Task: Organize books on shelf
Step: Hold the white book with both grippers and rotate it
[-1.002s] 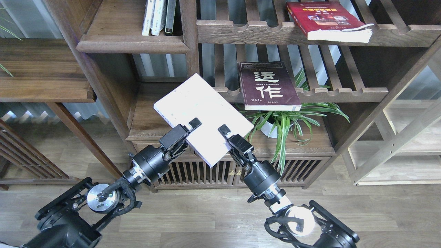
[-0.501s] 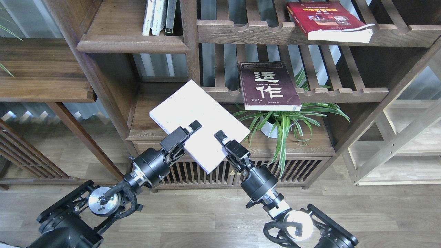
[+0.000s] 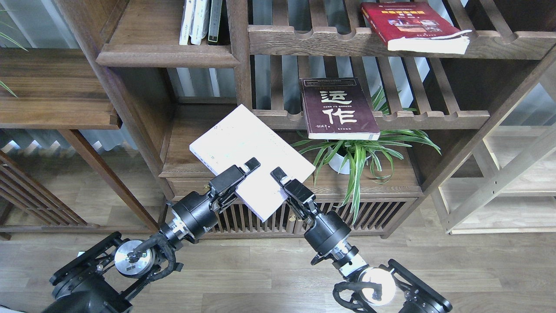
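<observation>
— Where's the pale book (image 3: 245,150) right now?

— Up in the air in front of the bookcase, tilted, cover facing up. The left hand (image 3: 243,171) is clamped on its near edge, and the right hand (image 3: 282,179) is clamped on that edge just beside it.

— And the other two?

— The maroon book (image 3: 336,108) lies flat on the middle slatted rack (image 3: 434,117), above a potted plant (image 3: 356,152). The red book (image 3: 410,24) lies on the top slatted rack (image 3: 304,41). The shelf (image 3: 147,39) at upper left has a few upright books (image 3: 202,19) at its right end.
</observation>
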